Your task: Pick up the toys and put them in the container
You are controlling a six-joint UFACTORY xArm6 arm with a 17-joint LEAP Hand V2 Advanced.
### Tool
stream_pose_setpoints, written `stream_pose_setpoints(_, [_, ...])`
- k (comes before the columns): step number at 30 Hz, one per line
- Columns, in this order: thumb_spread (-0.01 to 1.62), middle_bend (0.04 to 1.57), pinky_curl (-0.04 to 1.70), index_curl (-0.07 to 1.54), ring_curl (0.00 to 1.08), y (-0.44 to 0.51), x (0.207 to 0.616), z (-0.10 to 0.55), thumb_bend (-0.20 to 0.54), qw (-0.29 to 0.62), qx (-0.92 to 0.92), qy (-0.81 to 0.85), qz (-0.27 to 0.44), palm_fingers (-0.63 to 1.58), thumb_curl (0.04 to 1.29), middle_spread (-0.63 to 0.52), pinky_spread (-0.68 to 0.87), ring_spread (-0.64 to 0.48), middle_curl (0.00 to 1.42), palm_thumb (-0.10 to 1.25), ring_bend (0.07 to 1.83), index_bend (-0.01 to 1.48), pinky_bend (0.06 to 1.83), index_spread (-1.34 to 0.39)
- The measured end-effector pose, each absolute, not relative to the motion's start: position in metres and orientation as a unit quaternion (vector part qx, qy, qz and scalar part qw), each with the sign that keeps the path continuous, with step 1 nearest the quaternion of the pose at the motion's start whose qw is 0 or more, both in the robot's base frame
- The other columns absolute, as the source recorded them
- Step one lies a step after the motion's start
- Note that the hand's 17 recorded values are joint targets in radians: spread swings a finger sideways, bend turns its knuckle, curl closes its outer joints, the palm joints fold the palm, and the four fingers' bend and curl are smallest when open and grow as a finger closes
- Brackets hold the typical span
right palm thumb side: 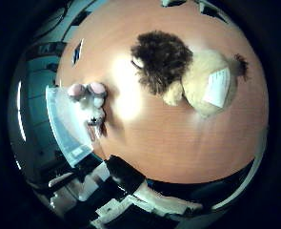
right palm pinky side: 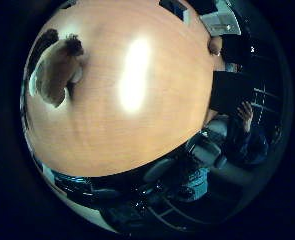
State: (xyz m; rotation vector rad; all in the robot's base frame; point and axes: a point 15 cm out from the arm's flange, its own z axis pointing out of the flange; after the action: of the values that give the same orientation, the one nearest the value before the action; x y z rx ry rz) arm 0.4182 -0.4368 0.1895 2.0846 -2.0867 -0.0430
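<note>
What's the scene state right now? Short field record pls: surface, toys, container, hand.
surface: wooden table, glare patch near its middle
toy 1: lion plush, dark mane, tan body, white tag, lying on the table
toy 2: small white plush with pink ears, on the table beside the container
container: clear plastic bin at the table edge
toys in container: none visible inside
hand: white and black parts at the view's edge, over the table, holding nothing visible; finger pose unclear
</note>
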Motion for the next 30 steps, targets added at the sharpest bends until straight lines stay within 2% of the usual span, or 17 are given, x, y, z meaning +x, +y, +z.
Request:
stream_pose_setpoints(9, [1.0, 0.26, 0.24, 0.27, 0.22, -0.426, 0.422, 0.153, -0.027, 0.102, 0.708, -0.698, -0.042, 0.27, 0.25, 0.1, 0.42, 0.19, 0.33, 0.21, 0.42, 0.16, 0.43, -0.24])
stream_pose_setpoints(12, [1.0, 0.27, 0.24, 0.27, 0.23, -0.424, 0.42, 0.147, -0.025, 0.103, 0.708, -0.697, -0.051, 0.34, 0.26, 0.08, 0.42, 0.15, 0.34, 0.22, 0.46, 0.17, 0.41, -0.23])
stream_pose_setpoints(15, [1.02, 0.31, 0.22, 0.27, 0.25, -0.423, 0.419, 0.146, -0.015, 0.104, 0.709, -0.696, -0.052, 0.51, 0.27, 0.04, 0.4, 0.03, 0.34, 0.28, 0.59, 0.17, 0.42, -0.24])
stream_pose_setpoints(16, [1.04, 0.36, 0.21, 0.28, 0.26, -0.422, 0.419, 0.146, -0.004, 0.104, 0.71, -0.695, -0.053, 0.68, 0.27, -0.01, 0.33, -0.05, 0.36, 0.33, 0.67, 0.19, 0.42, -0.26])
stream_pose_setpoints(18, [1.06, 0.44, 0.19, 0.29, 0.29, -0.422, 0.419, 0.146, -0.006, 0.103, 0.71, -0.694, -0.053, 0.88, 0.28, -0.1, 0.19, -0.15, 0.38, 0.4, 0.78, 0.19, 0.46, -0.3])
stream_pose_setpoints(19, [1.07, 0.5, 0.21, 0.31, 0.32, -0.422, 0.419, 0.147, -0.004, 0.103, 0.711, -0.693, -0.053, 1.09, 0.29, -0.16, 0.03, -0.2, 0.41, 0.45, 0.83, 0.2, 0.57, -0.34])
stream_pose_setpoints(21, [1.09, 0.66, 0.27, 0.38, 0.38, -0.423, 0.42, 0.153, -0.001, 0.103, 0.712, -0.693, -0.048, 1.31, 0.3, -0.21, -0.17, -0.23, 0.49, 0.53, 0.91, 0.32, 0.74, -0.37])
stream_pose_setpoints(23, [1.11, 0.83, 0.34, 0.47, 0.43, -0.423, 0.421, 0.162, -0.005, 0.101, 0.712, -0.693, -0.043, 1.39, 0.3, -0.21, -0.26, -0.24, 0.56, 0.59, 1.01, 0.49, 0.9, -0.38])
stream_pose_setpoints(26, [1.16, 1.08, 0.46, 0.64, 0.53, -0.426, 0.412, 0.182, -0.014, 0.095, 0.707, -0.699, -0.039, 1.31, 0.29, -0.18, -0.26, -0.23, 0.66, 0.62, 1.2, 0.79, 1.14, -0.35])
stream_pose_setpoints(28, [1.2, 1.17, 0.52, 0.71, 0.57, -0.43, 0.404, 0.196, -0.005, 0.086, 0.7, -0.708, -0.037, 1.24, 0.28, -0.17, -0.25, -0.23, 0.7, 0.65, 1.27, 0.92, 1.23, -0.32])
stream_pose_setpoints(30, [1.25, 1.24, 0.56, 0.75, 0.6, -0.431, 0.396, 0.217, 0.025, 0.067, 0.691, -0.719, -0.031, 1.2, 0.29, -0.16, -0.23, -0.23, 0.72, 0.73, 1.32, 1.0, 1.28, -0.29])
